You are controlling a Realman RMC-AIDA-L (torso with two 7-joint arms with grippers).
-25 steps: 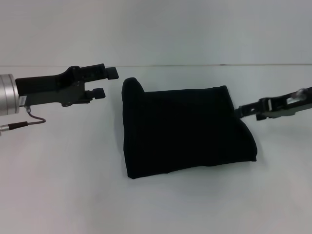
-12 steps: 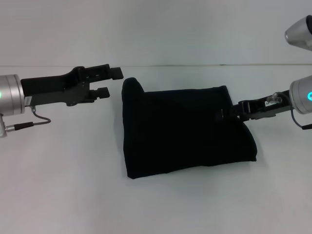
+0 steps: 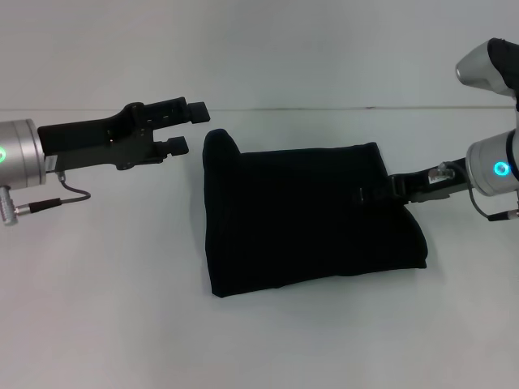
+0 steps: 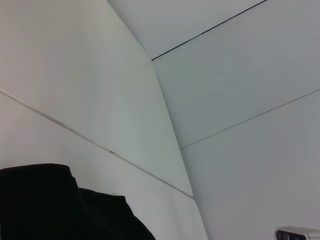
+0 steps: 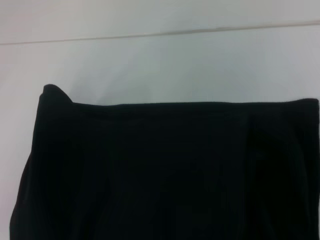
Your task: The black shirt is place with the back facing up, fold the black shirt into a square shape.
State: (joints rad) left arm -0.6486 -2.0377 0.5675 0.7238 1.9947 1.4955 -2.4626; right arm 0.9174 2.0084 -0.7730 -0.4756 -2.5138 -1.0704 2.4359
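In the head view, the black shirt [image 3: 308, 217] is lying on the white table [image 3: 105, 308], just right of centre, already folded into a compact, roughly square bundle. Its slightly longer axis is running from nine o'clock to three o'clock, with a small peak of cloth sticking up at its eleven o'clock corner and a rounded bulge at its four o'clock corner.

The left gripper [image 3: 187, 127] is hovering at ten o'clock from the shirt, close to that peaked corner but not touching it, with its fingers held wide apart and holding nothing. Compared with a second ago it is edging a little farther toward the shirt and slightly upward.

The right gripper [image 3: 375, 193] is reaching in from three o'clock. A second ago its tip was sitting just off the shirt's right edge; now it is lying over that edge, dark against dark cloth, so whether its fingers are parted cannot be told, though they are not pinching fabric. Judging by this, the right arm is probably moving in to tidy or grip the right side, with the folding itself looking nearly finished.

In the left wrist view, only a corner of the black shirt [image 4: 55, 205] is showing, against pale table and wall; the arm's own fingers are not appearing.

In the right wrist view, the shirt [image 5: 170, 170] is filling most of the picture, its far folded edge running straight across with the small peak at one end. No fingers are visible here either.
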